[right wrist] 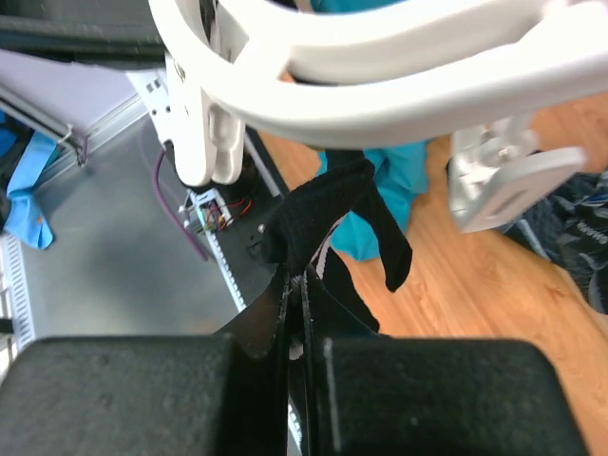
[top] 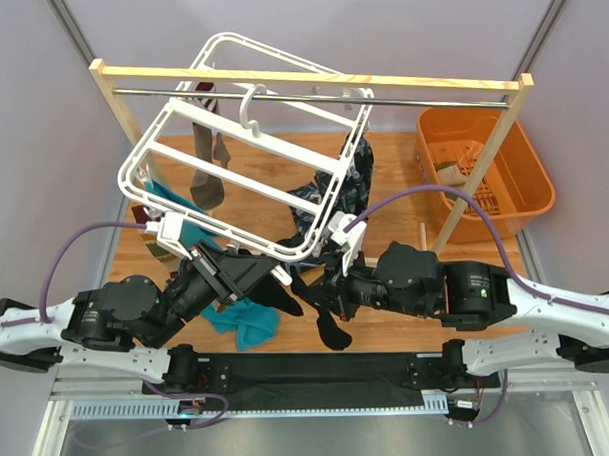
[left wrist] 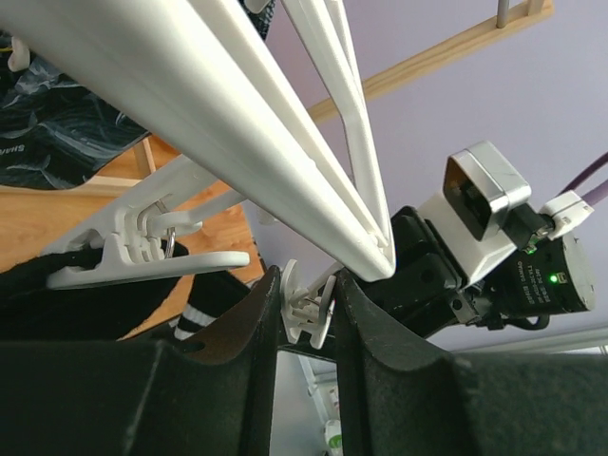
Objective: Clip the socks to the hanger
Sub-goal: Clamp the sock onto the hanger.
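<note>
The right claw (right wrist: 296, 280) was clenched on the black sock (right wrist: 332, 204) beneath the hanger (right wrist: 399, 90); the left claw (left wrist: 306, 285) gripped a small white clip (left wrist: 309, 318), seemingly squeezing it.

From here the hanger (left wrist: 209, 104) and its clip (left wrist: 309, 318) look like smooth, glossy white plastic. The black sock (right wrist: 328, 214) is a matt, fuzzy knit, and the teal sock (top: 246, 320) is soft cloth too. My left tool (left wrist: 306, 275) is matt black and faintly grainy. The rack (top: 309, 78) is bare wood with a shiny metal rail (top: 430, 101). The counter (right wrist: 494, 285) shows satin wood grain.
</note>
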{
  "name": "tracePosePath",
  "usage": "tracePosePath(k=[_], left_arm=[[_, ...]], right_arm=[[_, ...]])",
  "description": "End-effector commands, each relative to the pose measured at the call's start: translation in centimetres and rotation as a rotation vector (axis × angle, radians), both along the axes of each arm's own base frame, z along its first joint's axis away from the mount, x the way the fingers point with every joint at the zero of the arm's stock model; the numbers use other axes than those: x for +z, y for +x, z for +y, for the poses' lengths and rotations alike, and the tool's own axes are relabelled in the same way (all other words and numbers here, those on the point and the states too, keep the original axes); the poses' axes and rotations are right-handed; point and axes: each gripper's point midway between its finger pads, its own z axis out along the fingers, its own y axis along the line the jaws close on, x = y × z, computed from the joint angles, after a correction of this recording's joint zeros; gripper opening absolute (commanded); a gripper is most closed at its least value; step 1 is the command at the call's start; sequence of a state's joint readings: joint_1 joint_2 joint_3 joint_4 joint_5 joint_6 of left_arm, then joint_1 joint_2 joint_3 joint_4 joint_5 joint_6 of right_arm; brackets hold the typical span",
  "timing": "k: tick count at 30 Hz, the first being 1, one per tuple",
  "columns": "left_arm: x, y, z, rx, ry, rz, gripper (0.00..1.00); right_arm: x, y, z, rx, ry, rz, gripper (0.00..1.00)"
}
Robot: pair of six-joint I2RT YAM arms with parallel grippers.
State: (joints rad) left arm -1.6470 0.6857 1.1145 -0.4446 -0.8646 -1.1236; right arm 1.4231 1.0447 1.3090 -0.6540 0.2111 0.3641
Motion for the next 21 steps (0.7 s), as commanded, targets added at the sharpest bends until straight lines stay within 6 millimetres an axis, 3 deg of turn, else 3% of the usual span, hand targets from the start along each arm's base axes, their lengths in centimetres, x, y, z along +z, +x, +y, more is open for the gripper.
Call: tracePosePath(k=[1, 21], left_arm=[[0.7, 0.2, 0.2, 0.016, -0.015, 0.018, 0.00], [1.4, -0.2, -0.5, -0.016, -0.028, -0.040, 0.00]], right_arm=[[3.3, 1.6, -0.9, -0.095, 0.061, -0.085, 0.00], [6.3, -1.2, -1.0, 0.044, 0.206, -0.037, 0.00]])
